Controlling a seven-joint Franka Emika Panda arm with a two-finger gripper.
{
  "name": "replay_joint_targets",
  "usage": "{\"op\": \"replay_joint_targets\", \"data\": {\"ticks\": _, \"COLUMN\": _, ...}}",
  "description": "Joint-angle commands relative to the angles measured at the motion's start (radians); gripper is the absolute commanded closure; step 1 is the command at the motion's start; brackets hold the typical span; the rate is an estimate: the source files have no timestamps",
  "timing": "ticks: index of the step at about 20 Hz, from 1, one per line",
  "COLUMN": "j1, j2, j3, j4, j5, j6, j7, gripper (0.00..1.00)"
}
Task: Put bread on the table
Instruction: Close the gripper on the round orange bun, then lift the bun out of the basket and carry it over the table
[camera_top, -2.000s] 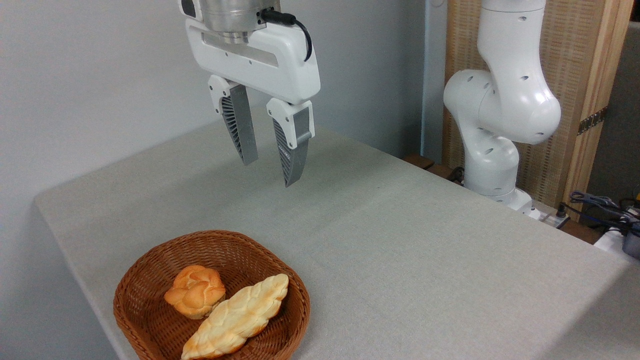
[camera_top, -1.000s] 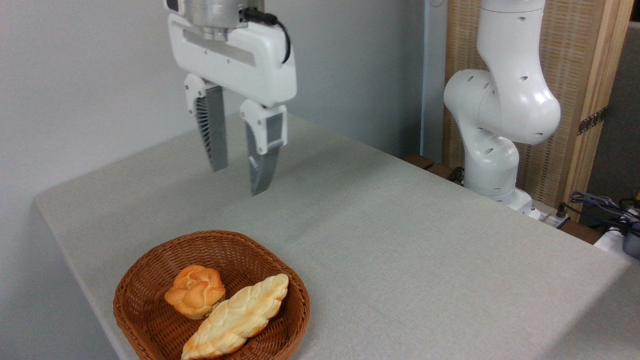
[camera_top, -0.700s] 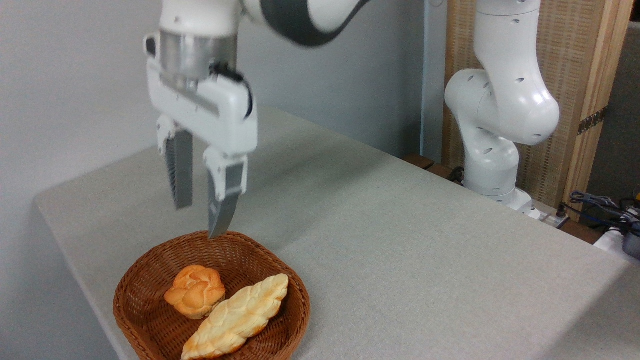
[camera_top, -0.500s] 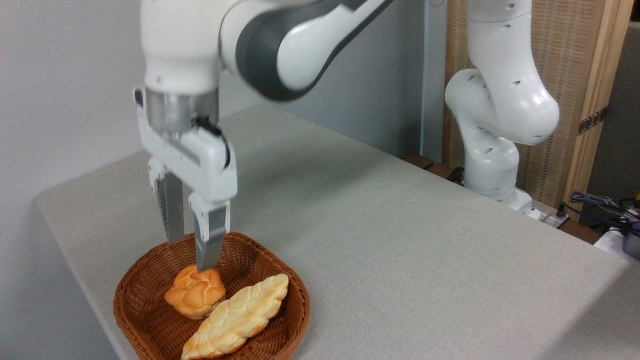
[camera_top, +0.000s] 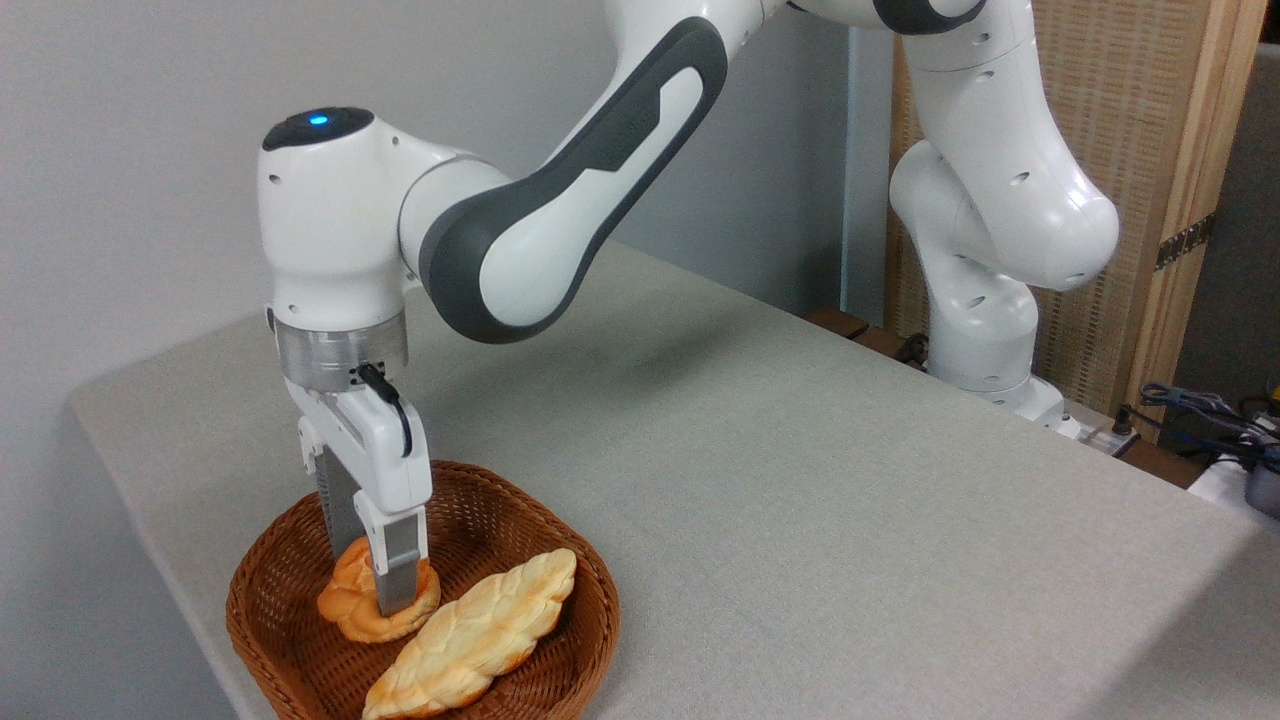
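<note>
Holding two breads, basket (camera_top: 300, 640) sits on table (camera_top: 800, 480) | gripper (camera_top: 372, 585) reaches in, fingers straddling bun (camera_top: 350, 610) and pressed against it, still open | loaf (camera_top: 470, 635) beside, touching bun | far finger's tip hidden, basket front cut off.

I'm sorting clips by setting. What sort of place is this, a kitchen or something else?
Likely a robot lab, not a kitchen: a robot arm fixed beside a cloth-covered table, loose cables at right, and only a basket of bread.
</note>
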Motion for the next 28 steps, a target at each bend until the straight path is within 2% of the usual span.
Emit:
{"op": "replay_joint_targets", "data": {"ticks": 1, "j1": 0.022, "j2": 0.009, "j3": -0.009, "j4": -0.018, "j5": 0.017, "j6": 0.063, "j7": 0.017, "gripper": 0.87}}
{"op": "replay_joint_targets", "data": {"ticks": 2, "j1": 0.024, "j2": 0.009, "j3": -0.009, "j4": -0.018, "j5": 0.017, "j6": 0.064, "j7": 0.026, "gripper": 1.00}}
{"op": "replay_joint_targets", "data": {"ticks": 11, "j1": 0.036, "j2": -0.003, "j3": -0.006, "j4": -0.012, "j5": 0.010, "j6": 0.063, "j7": 0.043, "gripper": 1.00}}
{"op": "replay_joint_targets", "data": {"ticks": 15, "j1": 0.041, "j2": -0.086, "j3": 0.001, "j4": -0.007, "j5": -0.020, "j6": 0.050, "j7": 0.031, "gripper": 1.00}}
{"op": "replay_joint_targets", "data": {"ticks": 18, "j1": 0.041, "j2": -0.201, "j3": 0.040, "j4": -0.007, "j5": -0.080, "j6": -0.086, "j7": 0.031, "gripper": 0.98}}
{"op": "replay_joint_targets", "data": {"ticks": 19, "j1": 0.041, "j2": -0.248, "j3": 0.050, "j4": -0.008, "j5": -0.082, "j6": -0.164, "j7": 0.038, "gripper": 0.92}}
{"op": "replay_joint_targets", "data": {"ticks": 22, "j1": 0.038, "j2": -0.363, "j3": 0.060, "j4": -0.016, "j5": -0.080, "j6": -0.397, "j7": 0.046, "gripper": 0.87}}
{"op": "replay_joint_targets", "data": {"ticks": 23, "j1": 0.030, "j2": -0.383, "j3": 0.060, "j4": -0.027, "j5": -0.079, "j6": -0.452, "j7": 0.047, "gripper": 0.79}}
{"op": "replay_joint_targets", "data": {"ticks": 26, "j1": -0.065, "j2": -0.457, "j3": 0.060, "j4": -0.149, "j5": -0.065, "j6": -0.491, "j7": 0.054, "gripper": 0.78}}
{"op": "replay_joint_targets", "data": {"ticks": 28, "j1": -0.109, "j2": -0.515, "j3": 0.060, "j4": -0.241, "j5": -0.063, "j6": -0.484, "j7": 0.052, "gripper": 0.73}}
